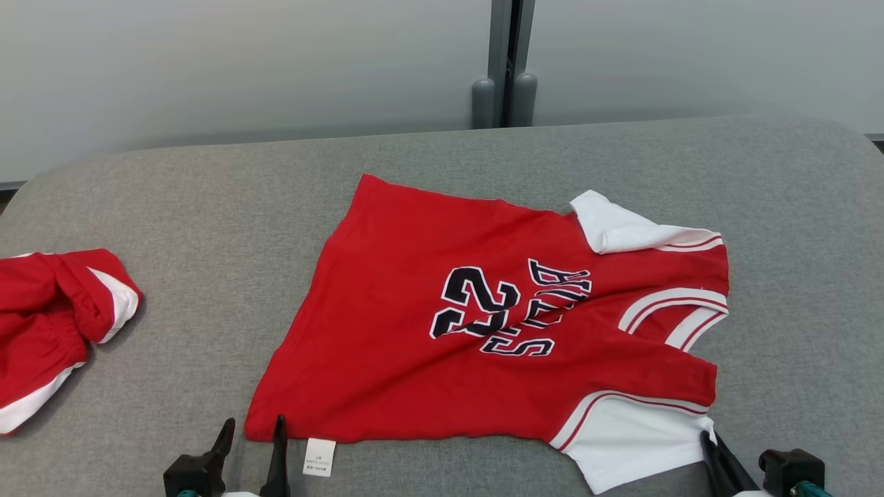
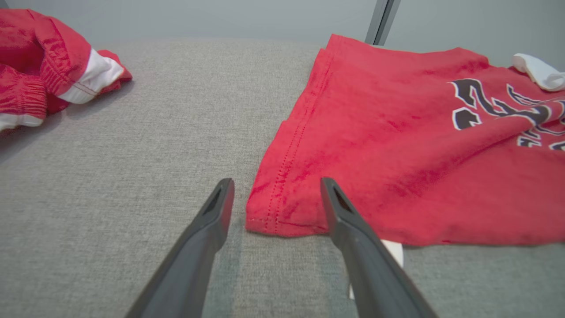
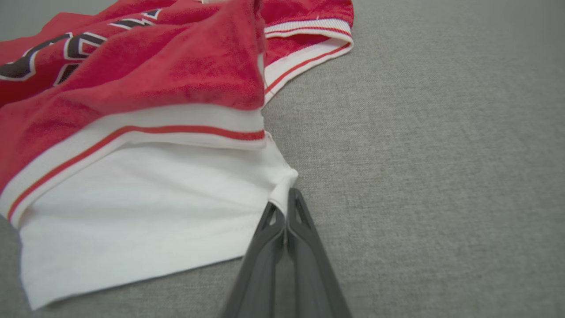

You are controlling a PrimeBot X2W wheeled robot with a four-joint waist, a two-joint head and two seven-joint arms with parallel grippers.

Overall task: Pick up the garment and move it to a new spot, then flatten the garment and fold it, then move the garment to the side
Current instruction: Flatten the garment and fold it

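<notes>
Left claw stands spread wide at the near edge of the grey surface, fingers straddling the hem corner of the red jersey, which lies spread out mid-surface, print up. Right claw is clenched on the jersey's white sleeve corner. Well apart to the left lies a bunched red cloth.
</notes>
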